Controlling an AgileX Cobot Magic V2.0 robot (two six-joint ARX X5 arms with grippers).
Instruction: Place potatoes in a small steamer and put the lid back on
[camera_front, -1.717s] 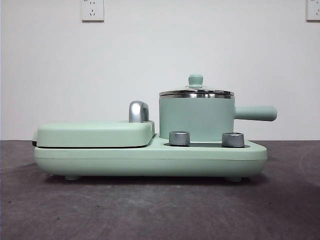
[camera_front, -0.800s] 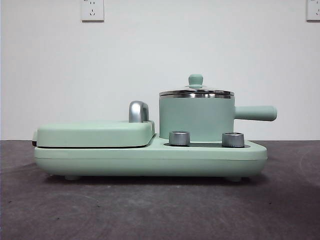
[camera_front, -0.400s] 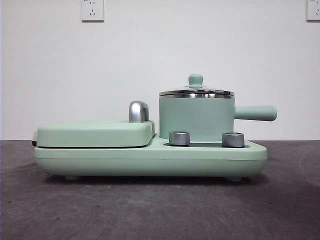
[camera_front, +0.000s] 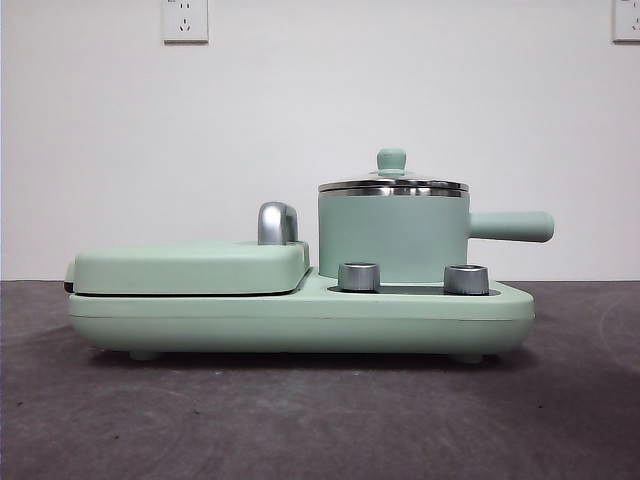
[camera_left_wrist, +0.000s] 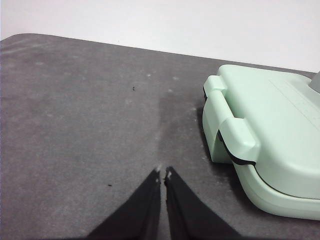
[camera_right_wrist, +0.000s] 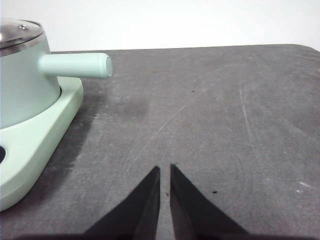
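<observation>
The small steamer (camera_front: 392, 237) is a mint-green pot with a side handle (camera_front: 511, 227), standing on the right of the green cooker base (camera_front: 300, 318). The lid (camera_front: 392, 184) with its green knob sits on the pot. The pot also shows in the right wrist view (camera_right_wrist: 22, 85). No potato is in view. My left gripper (camera_left_wrist: 163, 174) is shut and empty over the table beside the cooker's griddle end. My right gripper (camera_right_wrist: 165, 168) is shut and empty over the table beyond the pot's handle (camera_right_wrist: 75, 65). Neither arm shows in the front view.
The flat green griddle (camera_front: 190, 267) with its closed cover and steel handle (camera_front: 277, 222) takes the cooker's left half; it also shows in the left wrist view (camera_left_wrist: 270, 145). Two steel knobs (camera_front: 359, 276) sit in front of the pot. Dark grey table (camera_front: 320, 420) lies around.
</observation>
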